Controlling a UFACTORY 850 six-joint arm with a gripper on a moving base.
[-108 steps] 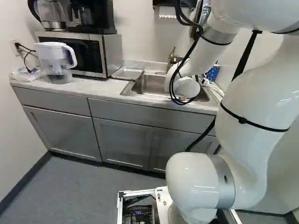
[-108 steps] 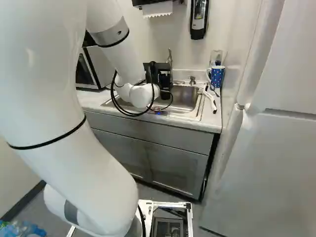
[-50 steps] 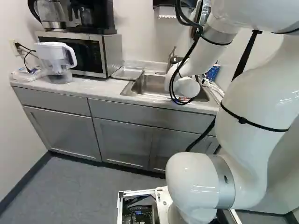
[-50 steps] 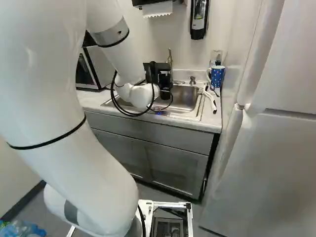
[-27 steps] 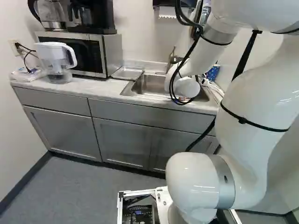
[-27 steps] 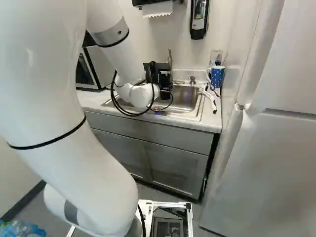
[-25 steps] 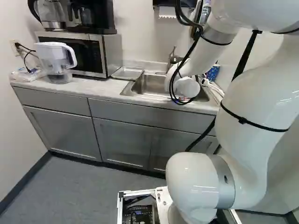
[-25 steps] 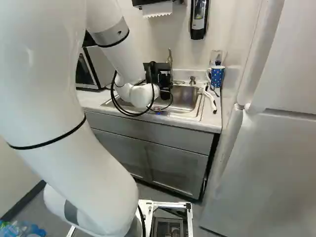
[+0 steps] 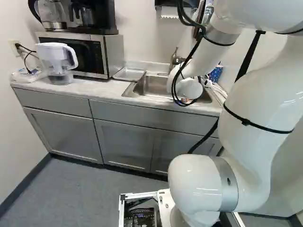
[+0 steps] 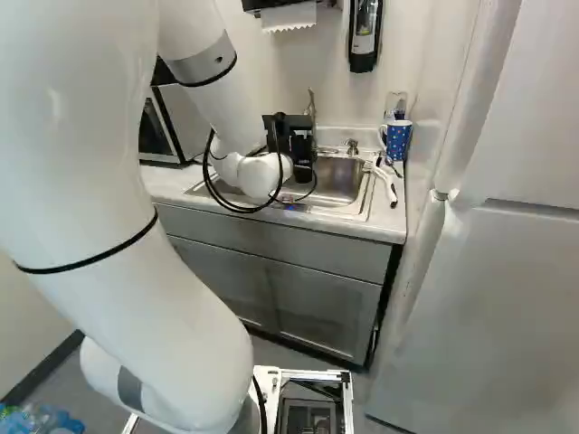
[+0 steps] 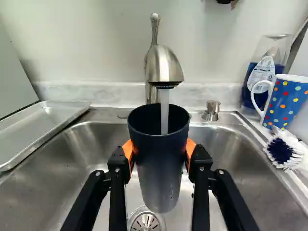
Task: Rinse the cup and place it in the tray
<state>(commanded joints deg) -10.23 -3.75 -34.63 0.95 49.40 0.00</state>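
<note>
In the right base view my gripper (image 10: 298, 152) hangs over the sink (image 10: 342, 181), its fingertips hidden. The wrist view shows the gripper (image 11: 160, 153) shut on a tall dark blue cup (image 11: 159, 168), an orange pad against either side. The cup is mouth up beneath the faucet (image 11: 163, 66), and a stream of water (image 11: 164, 111) falls into it. How full it is cannot be seen. Beside the sink lies the shallow metal tray (image 11: 43, 126), also behind the sink's far left part in the left base view (image 9: 129, 74).
A dotted blue mug (image 11: 287, 102), a soap bottle (image 11: 264, 72) and a white brush (image 11: 284, 150) stand or lie beside the sink. A soap pump (image 11: 211, 110) rises behind its rim. Left of the tray are a microwave (image 9: 80, 54) and a water pitcher (image 9: 57, 64).
</note>
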